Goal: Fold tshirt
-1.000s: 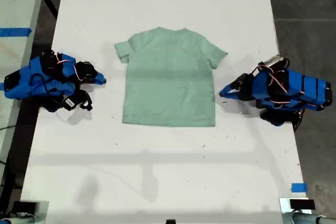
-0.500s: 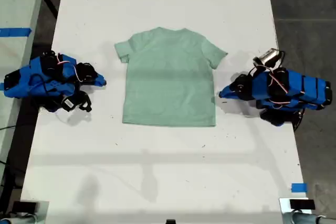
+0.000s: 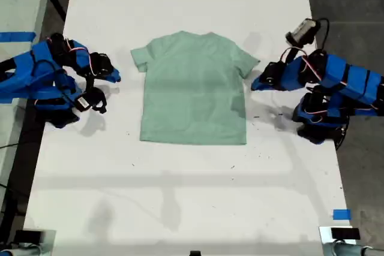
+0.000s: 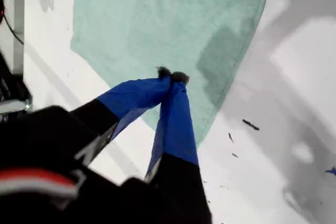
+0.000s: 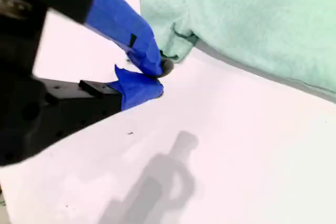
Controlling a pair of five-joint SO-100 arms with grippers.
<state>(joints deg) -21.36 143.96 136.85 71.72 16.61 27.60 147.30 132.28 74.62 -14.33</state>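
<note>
Where the tshirt lies: the tshirt (image 3: 193,91) is spread flat and unfolded mid-bench (image 3: 180,196), collar toward the exterior view's top, hem toward its bottom (long axis collar to hem).
Nearer arm: my first end effector (image 3: 255,84), at the exterior view's right, tips just beside that side's sleeve (image 3: 247,64). In its wrist view the tips sit over the cloth's edge.
First end effector state: clenched, tips meeting, grasping nothing.
Second end effector: my second end effector (image 3: 116,77), at the exterior view's left, a little apart from the other sleeve (image 3: 139,58); clenched too, empty.
Arm pose: both reach inward across the bench, facing each other.
Judgement: each must open before pinching a side.
</note>
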